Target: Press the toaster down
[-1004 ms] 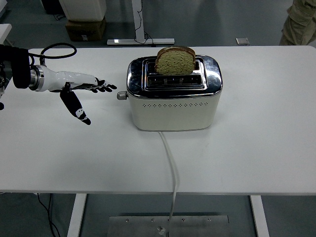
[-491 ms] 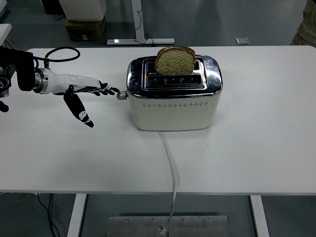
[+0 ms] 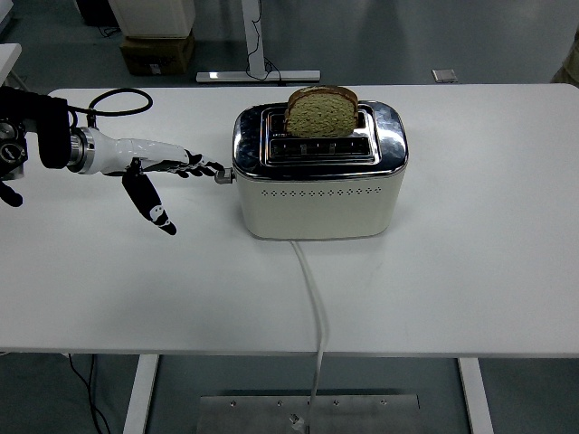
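No readable brand, label or writing on anything in view.

Toaster (image 3: 318,172) sits on the table (image 3: 470,271), about mid-width, nearer the far edge than the near one. Cream body, chrome top, row of small vent holes along the near face. Two slots; a slice of bread (image 3: 322,111) stands upright in the far slot, most of it sticking out above the top. The near slot looks empty.

Lever (image 3: 221,176) is a small grey knob on the toaster's left end, sitting high on that side.

Left hand (image 3: 161,172) comes in from the table's left edge, at lever height. Fingers are spread out and hold nothing. The extended fingertips (image 3: 215,168) are right at the lever, touching it or just short of it; can't tell which. The thumb (image 3: 152,204) hangs down and away toward the near edge.

White cord (image 3: 313,303) runs from the bottom of the toaster's near face, across the table and over the near edge.

Cardboard box (image 3: 156,51) on the floor beyond the far left corner.
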`<act>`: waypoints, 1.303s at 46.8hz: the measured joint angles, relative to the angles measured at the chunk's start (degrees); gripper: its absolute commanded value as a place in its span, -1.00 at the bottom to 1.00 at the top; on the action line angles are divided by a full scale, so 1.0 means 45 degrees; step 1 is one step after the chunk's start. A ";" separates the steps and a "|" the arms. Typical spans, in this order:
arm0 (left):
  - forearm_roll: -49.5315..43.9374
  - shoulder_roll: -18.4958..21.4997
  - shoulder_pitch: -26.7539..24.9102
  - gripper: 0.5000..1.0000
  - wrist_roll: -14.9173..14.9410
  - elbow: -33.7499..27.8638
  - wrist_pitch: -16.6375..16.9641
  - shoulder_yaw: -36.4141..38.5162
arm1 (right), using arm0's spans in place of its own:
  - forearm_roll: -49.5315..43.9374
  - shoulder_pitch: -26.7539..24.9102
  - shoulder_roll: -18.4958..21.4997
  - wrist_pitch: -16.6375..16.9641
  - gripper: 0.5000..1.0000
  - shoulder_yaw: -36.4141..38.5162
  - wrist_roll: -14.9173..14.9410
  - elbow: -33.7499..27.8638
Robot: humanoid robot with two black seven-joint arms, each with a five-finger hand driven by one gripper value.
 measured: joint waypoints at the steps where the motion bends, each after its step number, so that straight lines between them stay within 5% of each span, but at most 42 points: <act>1: 0.0000 0.0000 0.0017 1.00 -0.0001 0.0001 0.0002 0.0000 | 0.0000 0.0001 0.0000 0.0000 1.00 0.0000 0.0000 0.0000; 61: 0.0001 -0.0477 0.0786 1.00 -0.0007 0.0460 0.0002 -0.0002 | 0.0000 0.0000 0.0000 -0.0001 1.00 0.0000 0.0000 0.0001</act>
